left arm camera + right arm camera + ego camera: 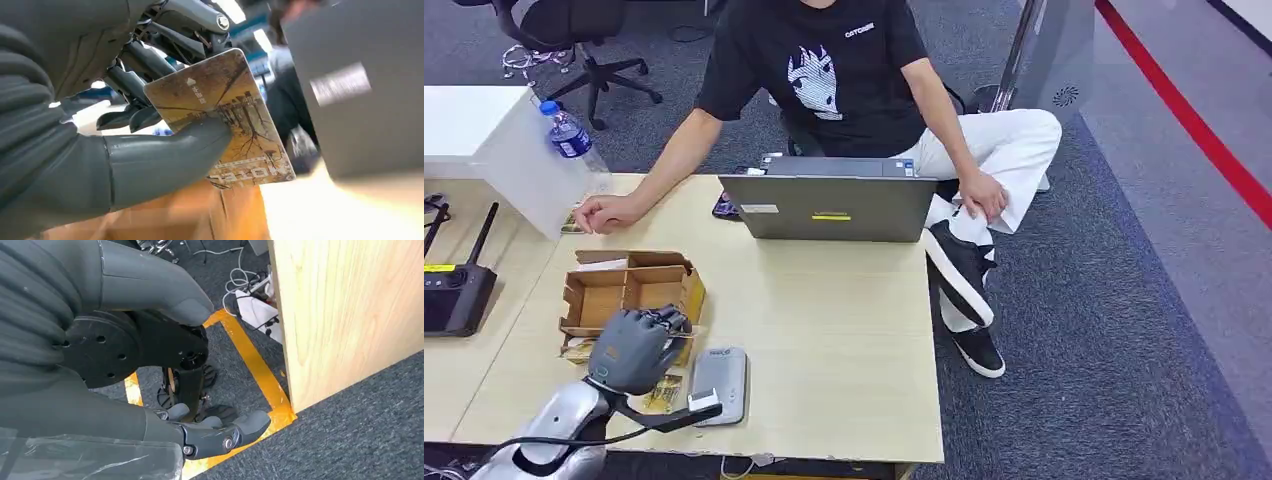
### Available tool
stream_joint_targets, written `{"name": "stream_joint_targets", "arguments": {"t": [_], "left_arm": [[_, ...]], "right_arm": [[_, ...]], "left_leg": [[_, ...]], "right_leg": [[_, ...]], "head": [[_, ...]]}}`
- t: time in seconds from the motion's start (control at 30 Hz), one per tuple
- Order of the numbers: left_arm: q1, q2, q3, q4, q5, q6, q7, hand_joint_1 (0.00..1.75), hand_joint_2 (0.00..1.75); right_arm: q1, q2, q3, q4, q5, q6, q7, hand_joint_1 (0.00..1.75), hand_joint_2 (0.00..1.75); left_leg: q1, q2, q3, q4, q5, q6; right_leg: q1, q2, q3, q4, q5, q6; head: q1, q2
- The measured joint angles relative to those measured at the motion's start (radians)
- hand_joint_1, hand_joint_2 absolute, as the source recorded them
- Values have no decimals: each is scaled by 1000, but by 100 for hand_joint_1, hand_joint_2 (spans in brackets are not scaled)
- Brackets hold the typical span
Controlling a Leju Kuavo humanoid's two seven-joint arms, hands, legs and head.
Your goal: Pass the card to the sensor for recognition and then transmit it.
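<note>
Left hand (pixel 125 125): thumb presses one card (pixel 225 115) against the fingers (pixel 145 65), card held above the cardboard box (pixel 629 290), just beside the grey sensor (pixel 720 385). Thin pinch near the middle, so the card may pivot or slip on the swing over. Right hand (pixel 220 432) hangs by the table side, fingers loosely curled, holding nothing. Count: one card in hand, one sensor, one box, one laptop (pixel 829 205), one person (pixel 844 70) seated behind it.
</note>
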Motion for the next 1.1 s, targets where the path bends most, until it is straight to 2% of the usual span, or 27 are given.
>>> {"name": "stream_joint_targets", "arguments": {"t": [0.43,0.63,1.07,1.1], "left_arm": [[-83,71,135,-154,18,21,3,175,175],[-83,87,175,-170,20,31,3,175,175],[-75,92,209,-177,27,52,-3,175,175],[-73,91,212,-177,27,52,-7,44,175]], "right_arm": [[0,0,0,0,13,-3,0,0,175],[0,0,0,0,13,-6,0,0,175],[-1,5,0,0,13,-11,0,0,175],[-1,5,0,0,13,-12,0,0,175]], "left_leg": [[0,0,0,0,0,0],[0,0,0,0,0,0],[0,0,0,0,0,0],[0,0,0,0,0,0]], "right_leg": [[0,0,0,0,0,0],[0,0,0,0,0,0],[0,0,0,0,0,0],[0,0,0,0,0,0]], "head": [[1,0],[1,0],[1,0],[1,0]]}}
